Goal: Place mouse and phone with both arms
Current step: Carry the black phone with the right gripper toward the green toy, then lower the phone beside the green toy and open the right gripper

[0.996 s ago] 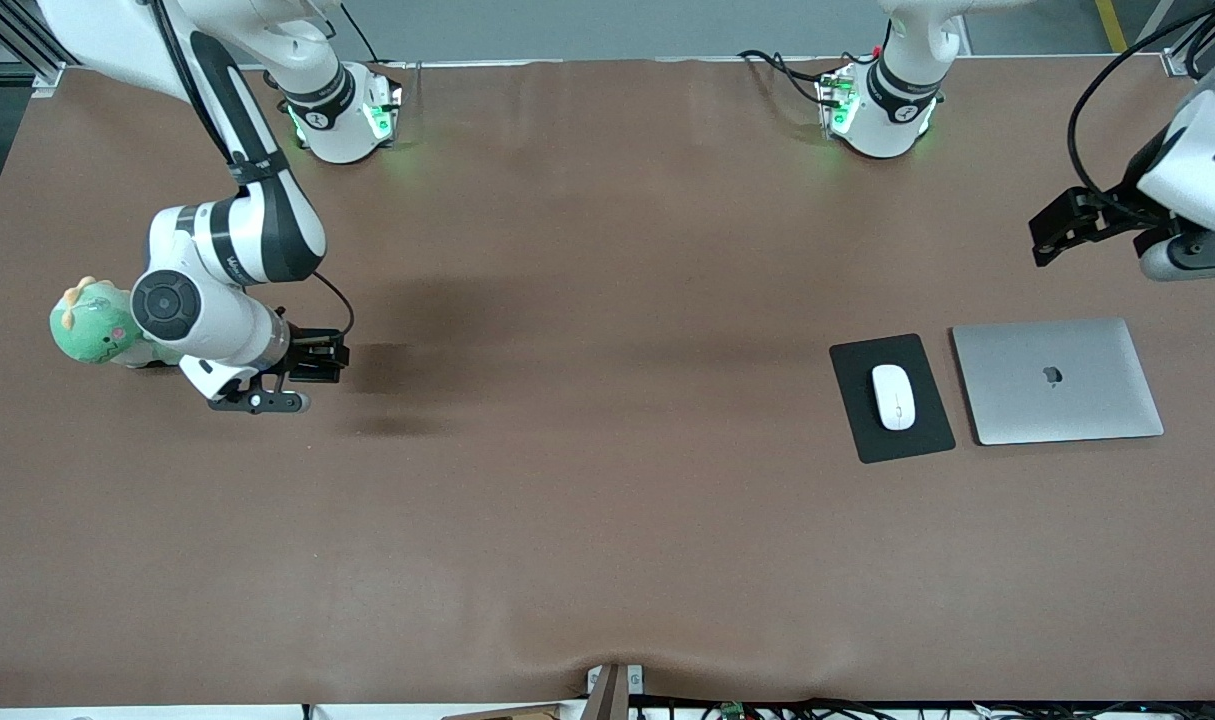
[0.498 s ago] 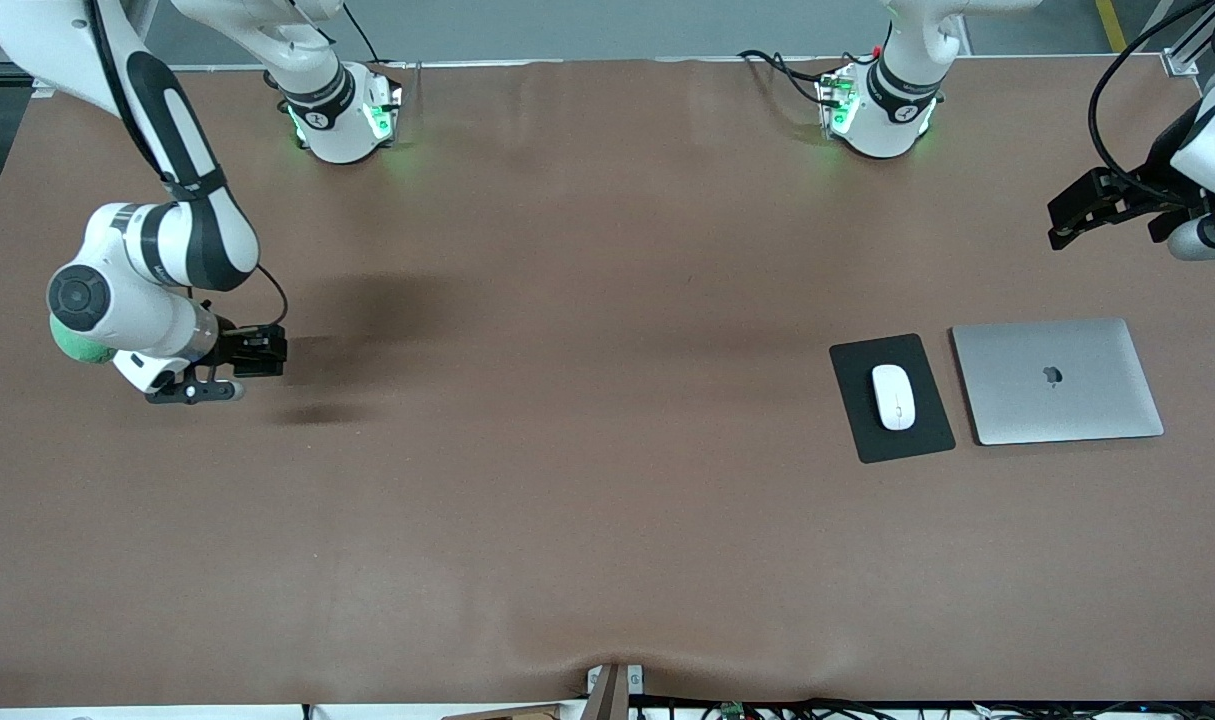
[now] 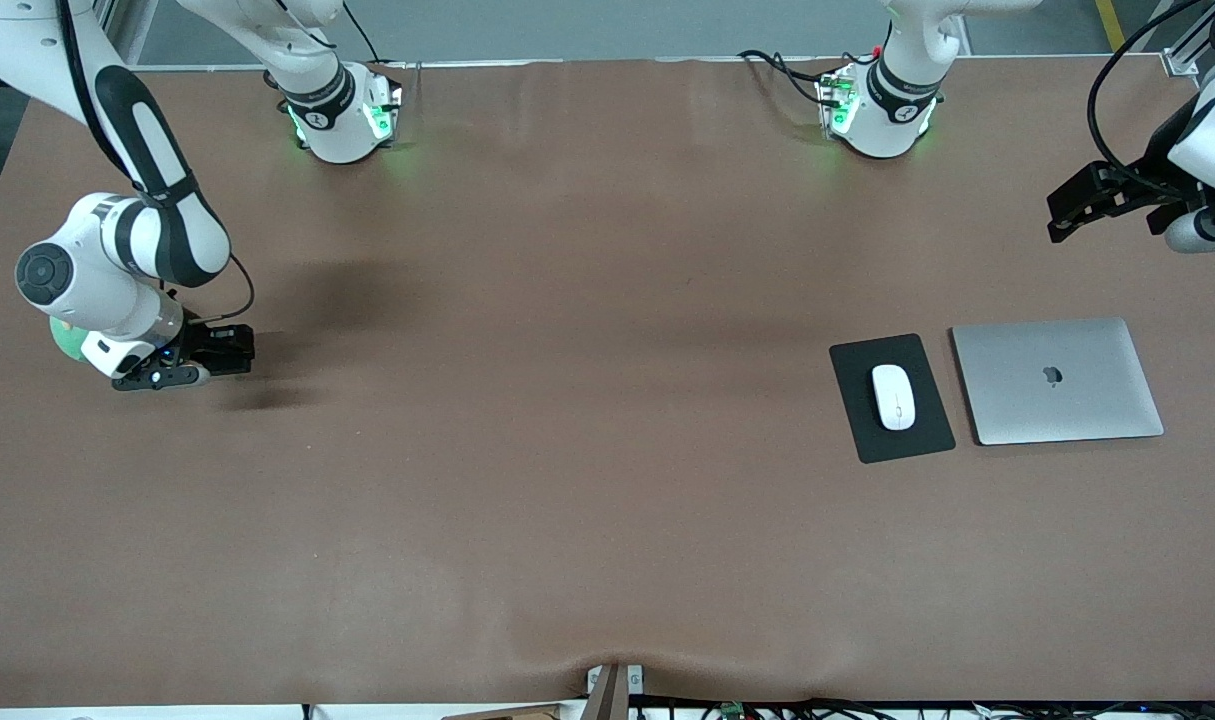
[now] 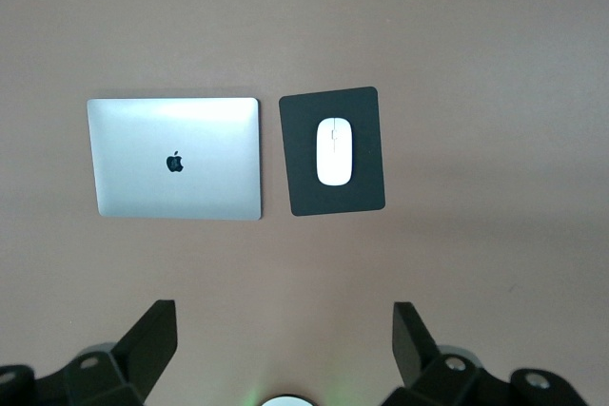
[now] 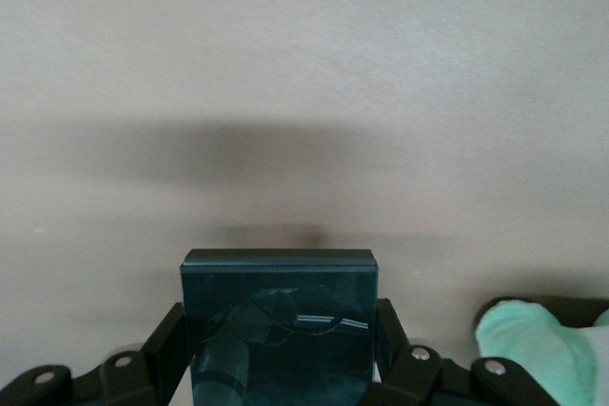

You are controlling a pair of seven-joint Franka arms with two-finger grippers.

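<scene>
The only sign that can be read is the apple logo point(image 4: 174, 162) on the lid of the silver laptop point(image 3: 1057, 380) — it shows in the front view and in the left wrist view. No words or numbers are legible elsewhere.

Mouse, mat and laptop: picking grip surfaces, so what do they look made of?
Mouse: smooth white plastic, by its even sheen. Mat: flat matte black, perhaps fabric or rubber. Laptop: brushed silver metal, probably aluminium, with a dark logo.

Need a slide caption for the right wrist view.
Right hand shut on the phone above the brown table.
</scene>
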